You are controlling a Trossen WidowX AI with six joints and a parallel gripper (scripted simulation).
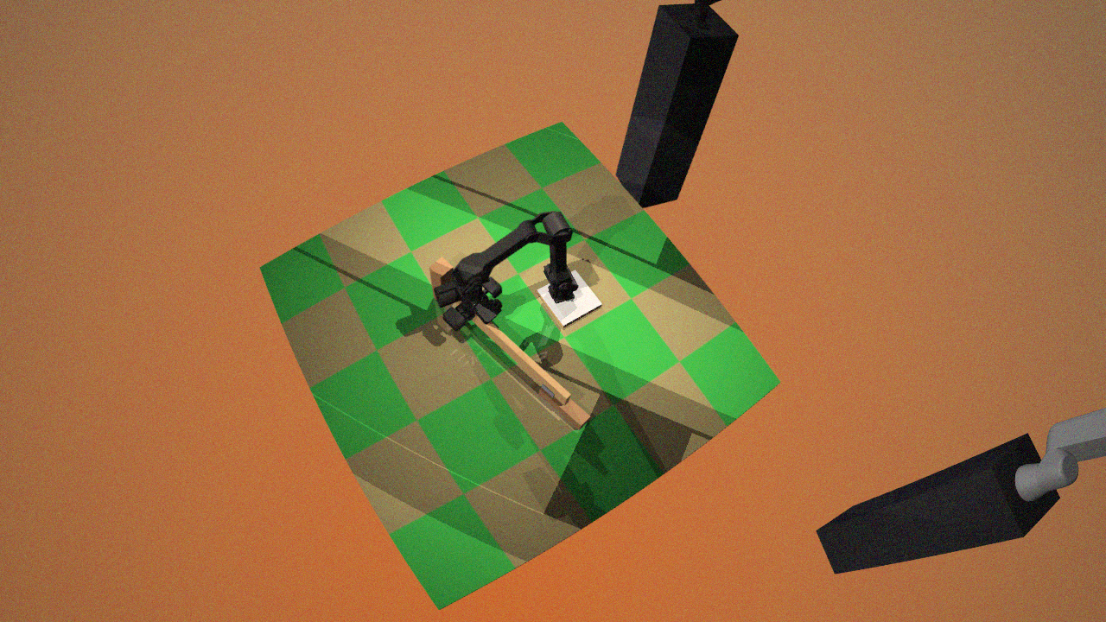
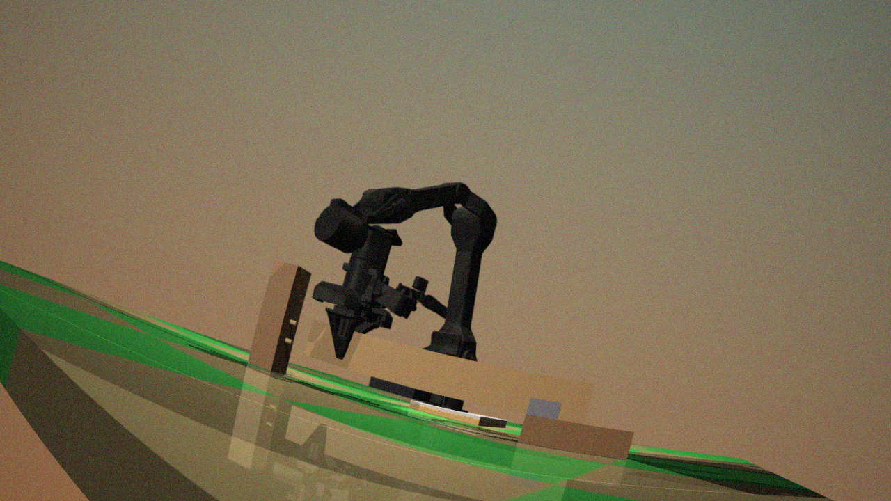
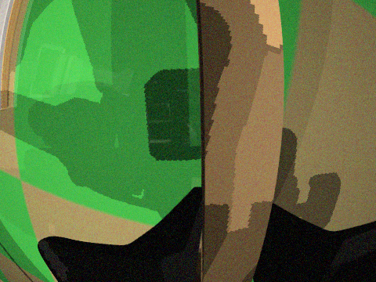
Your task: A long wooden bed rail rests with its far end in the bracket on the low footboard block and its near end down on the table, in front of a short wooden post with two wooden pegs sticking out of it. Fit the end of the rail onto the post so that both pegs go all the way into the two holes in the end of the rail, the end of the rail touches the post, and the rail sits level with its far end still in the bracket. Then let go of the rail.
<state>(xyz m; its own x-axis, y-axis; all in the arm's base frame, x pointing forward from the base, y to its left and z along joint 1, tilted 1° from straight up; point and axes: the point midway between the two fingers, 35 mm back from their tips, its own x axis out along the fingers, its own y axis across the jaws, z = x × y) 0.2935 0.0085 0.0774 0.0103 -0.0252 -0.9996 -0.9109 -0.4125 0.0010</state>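
Note:
The wooden rail (image 1: 525,362) (image 2: 498,378) (image 3: 251,117) lies between my fingers near its post end. My gripper (image 2: 342,350) (image 3: 218,193) is shut on it; in the exterior view one finger shows on the rail's near side. That end is off the table, and the rail looks close to level. Its far end sits in the grey bracket (image 1: 547,390) (image 2: 543,408) on the footboard block (image 1: 575,417) (image 2: 576,435). The post (image 1: 439,266) (image 2: 272,321) stands just beyond the held end, with a visible gap. Both pegs show bare, the upper peg (image 2: 292,321) and lower peg (image 2: 288,339). The rail's holes are hidden.
The arm's base stands on a white plate (image 1: 583,307) beside the rail. The checkered table (image 1: 472,433) has shifting shadows and reflections. Two large dark blocks stand beyond it, one upper block (image 1: 672,108) and one lower right block (image 1: 928,506).

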